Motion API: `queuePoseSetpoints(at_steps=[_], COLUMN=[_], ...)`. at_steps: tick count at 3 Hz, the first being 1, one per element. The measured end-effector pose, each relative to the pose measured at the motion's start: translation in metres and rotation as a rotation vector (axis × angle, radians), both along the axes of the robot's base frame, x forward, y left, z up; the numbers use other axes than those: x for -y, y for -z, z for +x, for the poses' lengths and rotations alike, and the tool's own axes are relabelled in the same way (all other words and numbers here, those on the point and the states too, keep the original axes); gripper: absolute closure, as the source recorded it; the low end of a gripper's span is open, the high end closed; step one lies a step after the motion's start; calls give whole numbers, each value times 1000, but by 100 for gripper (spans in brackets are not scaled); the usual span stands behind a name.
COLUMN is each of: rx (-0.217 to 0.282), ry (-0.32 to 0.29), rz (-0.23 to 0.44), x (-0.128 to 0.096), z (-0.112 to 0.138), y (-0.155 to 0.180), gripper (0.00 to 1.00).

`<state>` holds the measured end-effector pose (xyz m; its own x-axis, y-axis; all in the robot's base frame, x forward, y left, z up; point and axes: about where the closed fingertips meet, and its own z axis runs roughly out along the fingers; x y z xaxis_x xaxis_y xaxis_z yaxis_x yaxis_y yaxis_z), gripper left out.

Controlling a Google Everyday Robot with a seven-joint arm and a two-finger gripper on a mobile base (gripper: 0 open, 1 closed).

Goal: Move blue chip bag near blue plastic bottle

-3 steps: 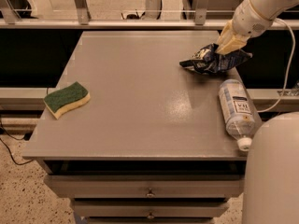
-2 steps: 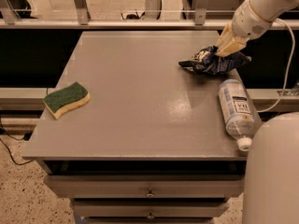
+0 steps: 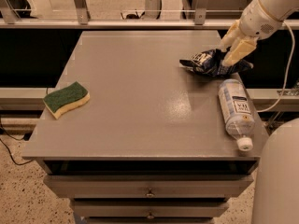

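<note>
Camera view, the only one. Grey table [image 3: 140, 101], drawers below. Blue chip bag [image 3: 208, 62] lies crumpled on the top at about 2 o'clock, near the far right edge. Blue plastic bottle [image 3: 237, 110] lies on its side at about 4 o'clock, cap toward 6 o'clock, base end just short of the bag, toward 5 o'clock from it; a narrow strip of table shows between them. Gripper [image 3: 225, 56] comes in from 1 o'clock and hovers above the right end of the bag. It has released the foil. Green-and-yellow sponge [image 3: 67, 98] well apart at 9 o'clock, not involved. Against a second ago: the gripper has opened, little else has changed. The bag's left tip rests at the same spot, bottle and sponge have not shifted, and the arm holds much the same pose over the bag. Judgement: the bag already lies near the bottle, so the placing looks as good as done; what seems left is for the gripper to lift clear without dragging the foil.
</note>
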<state>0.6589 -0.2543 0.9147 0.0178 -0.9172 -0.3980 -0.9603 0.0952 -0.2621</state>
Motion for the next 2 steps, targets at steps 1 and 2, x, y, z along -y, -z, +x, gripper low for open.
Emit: queuePoseSetpoints(at_steps=[1,2], rx=[-28,-53], ry=[26,45], rz=[27,52], x=[3,3], z=[-15,-26], y=[0,2], gripper=[0,0])
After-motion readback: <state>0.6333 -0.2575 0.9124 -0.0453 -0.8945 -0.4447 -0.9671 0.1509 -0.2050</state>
